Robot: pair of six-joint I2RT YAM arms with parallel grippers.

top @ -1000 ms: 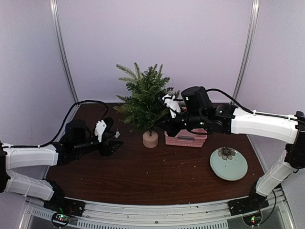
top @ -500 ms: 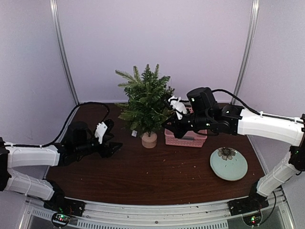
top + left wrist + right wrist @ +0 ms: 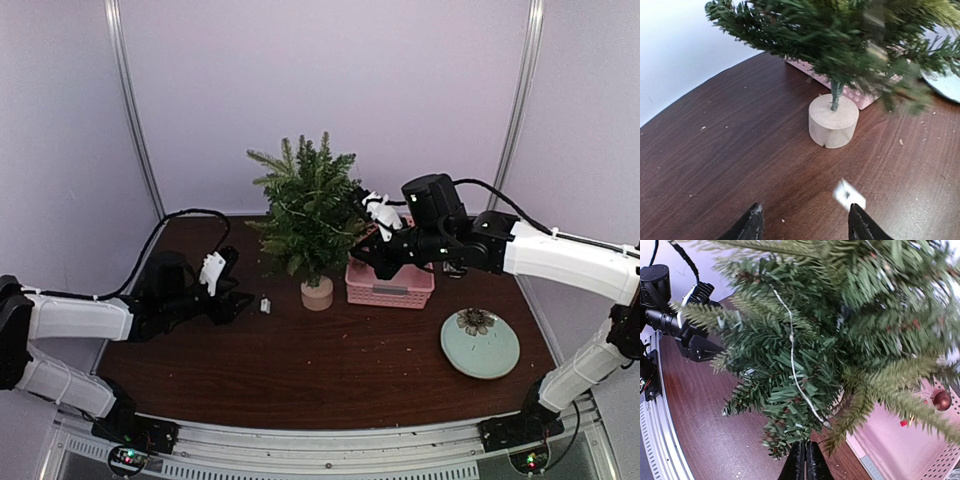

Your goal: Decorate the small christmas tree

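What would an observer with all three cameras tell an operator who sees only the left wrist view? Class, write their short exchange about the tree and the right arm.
Operator: I see only the stump and the low branches. Is anything strung on the tree?
Observer: Yes. A thin white wire runs down through the branches of the small christmas tree.
Operator: Where is the right gripper?
Observer: The right gripper is shut, close against the tree on the side towards the pink basket. I cannot tell whether it pinches the wire.
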